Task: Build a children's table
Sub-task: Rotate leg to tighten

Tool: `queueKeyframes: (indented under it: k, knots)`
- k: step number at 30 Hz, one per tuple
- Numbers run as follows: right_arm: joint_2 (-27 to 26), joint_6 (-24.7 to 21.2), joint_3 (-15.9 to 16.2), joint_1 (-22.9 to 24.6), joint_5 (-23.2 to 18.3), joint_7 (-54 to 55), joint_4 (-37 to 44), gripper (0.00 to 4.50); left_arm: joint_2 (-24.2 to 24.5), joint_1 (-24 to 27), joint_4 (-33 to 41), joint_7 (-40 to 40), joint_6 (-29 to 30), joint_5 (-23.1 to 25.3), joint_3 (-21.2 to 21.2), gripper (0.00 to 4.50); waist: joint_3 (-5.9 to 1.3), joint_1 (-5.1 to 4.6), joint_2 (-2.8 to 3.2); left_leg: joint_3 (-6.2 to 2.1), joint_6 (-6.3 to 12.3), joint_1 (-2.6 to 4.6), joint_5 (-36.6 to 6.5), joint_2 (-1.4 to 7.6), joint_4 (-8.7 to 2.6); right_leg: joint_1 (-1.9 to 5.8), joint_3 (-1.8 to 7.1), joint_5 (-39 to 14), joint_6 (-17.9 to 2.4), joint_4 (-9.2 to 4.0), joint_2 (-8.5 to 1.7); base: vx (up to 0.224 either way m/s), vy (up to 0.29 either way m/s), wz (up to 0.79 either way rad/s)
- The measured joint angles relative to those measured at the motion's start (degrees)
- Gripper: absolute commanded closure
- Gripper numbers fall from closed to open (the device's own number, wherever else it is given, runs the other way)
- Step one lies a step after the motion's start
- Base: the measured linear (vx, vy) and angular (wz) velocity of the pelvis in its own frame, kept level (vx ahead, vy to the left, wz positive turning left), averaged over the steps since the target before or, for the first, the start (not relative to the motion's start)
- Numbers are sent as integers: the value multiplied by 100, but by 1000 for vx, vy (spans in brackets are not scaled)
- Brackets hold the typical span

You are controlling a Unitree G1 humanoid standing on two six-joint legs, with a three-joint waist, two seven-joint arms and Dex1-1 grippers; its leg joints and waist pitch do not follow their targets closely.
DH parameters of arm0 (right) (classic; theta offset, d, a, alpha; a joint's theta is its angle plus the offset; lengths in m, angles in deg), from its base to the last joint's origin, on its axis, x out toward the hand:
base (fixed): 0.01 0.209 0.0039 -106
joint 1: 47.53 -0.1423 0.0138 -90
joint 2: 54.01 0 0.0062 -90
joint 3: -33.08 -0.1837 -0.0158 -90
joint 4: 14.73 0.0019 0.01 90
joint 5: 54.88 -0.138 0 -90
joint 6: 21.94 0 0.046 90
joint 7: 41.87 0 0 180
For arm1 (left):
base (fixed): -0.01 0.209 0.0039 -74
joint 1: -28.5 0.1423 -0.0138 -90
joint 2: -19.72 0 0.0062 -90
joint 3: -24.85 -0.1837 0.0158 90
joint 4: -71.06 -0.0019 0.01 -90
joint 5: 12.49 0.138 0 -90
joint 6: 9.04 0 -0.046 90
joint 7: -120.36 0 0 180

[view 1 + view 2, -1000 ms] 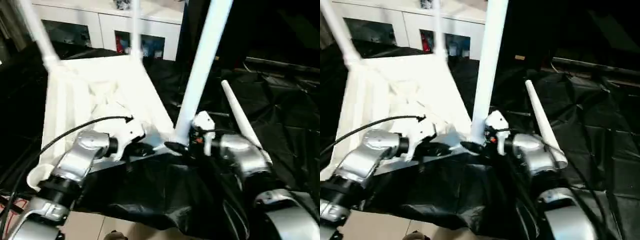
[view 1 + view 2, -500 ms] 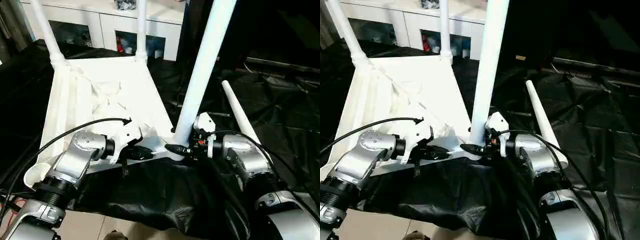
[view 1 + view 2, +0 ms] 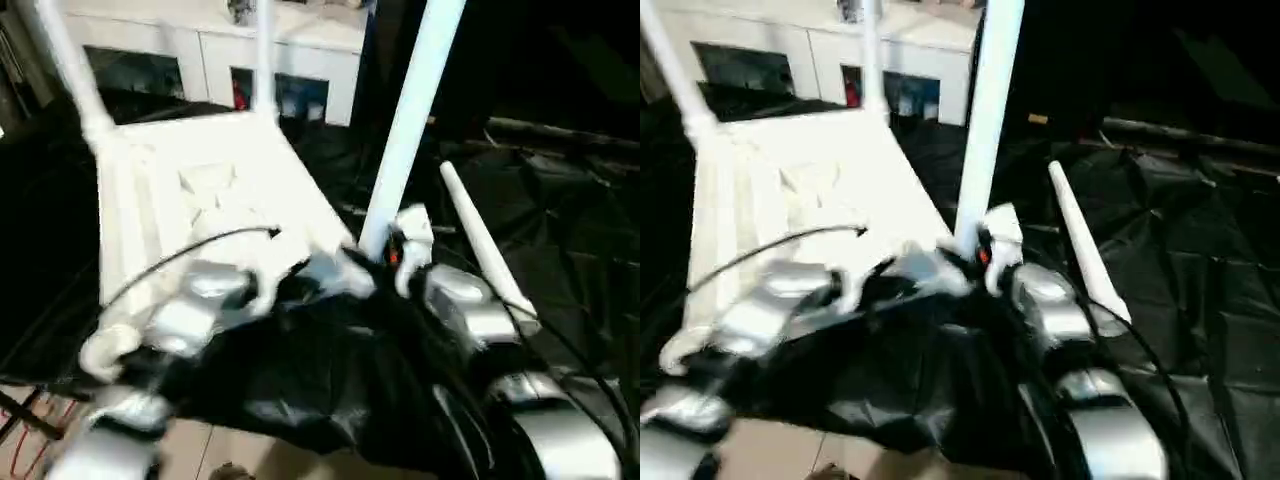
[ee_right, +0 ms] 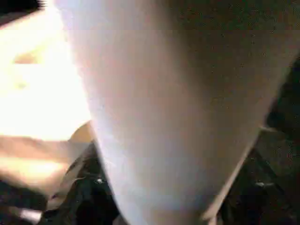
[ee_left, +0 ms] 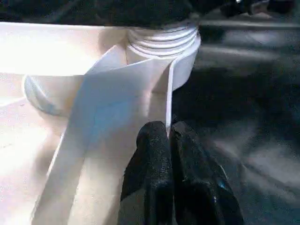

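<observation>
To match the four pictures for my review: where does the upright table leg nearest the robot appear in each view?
Left eye view: nearest leg, right of centre.
Right eye view: nearest leg, just right of centre.
Left wrist view: leg not in view, only the bare ribbed corner socket.
Right wrist view: leg close up.
Shared landmark: that socket.
</observation>
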Motion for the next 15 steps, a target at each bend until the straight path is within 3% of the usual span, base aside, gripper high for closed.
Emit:
queueKeyframes:
  k: [10,11,15]
  knots:
    - [-46,201,-61,-95,109,238,-135,210,-93,-89,-40,-43,94,26,11,450,-2,0,2,-1,0,-6,0,1,-4,-7,-1,1,0,2,1,0,0,0]
    - [-46,200,-68,-95,92,196,-135,177,-69,-89,-31,-15,94,26,9,450,-2,-3,2,-1,0,-6,0,1,-5,-7,-1,1,0,2,1,0,0,0]
    - [46,188,-78,-69,-28,-361,-98,162,46,-79,7,180,57,22,5,450,-2,-14,3,0,0,-7,0,1,-6,-10,-1,2,0,0,2,0,0,0]
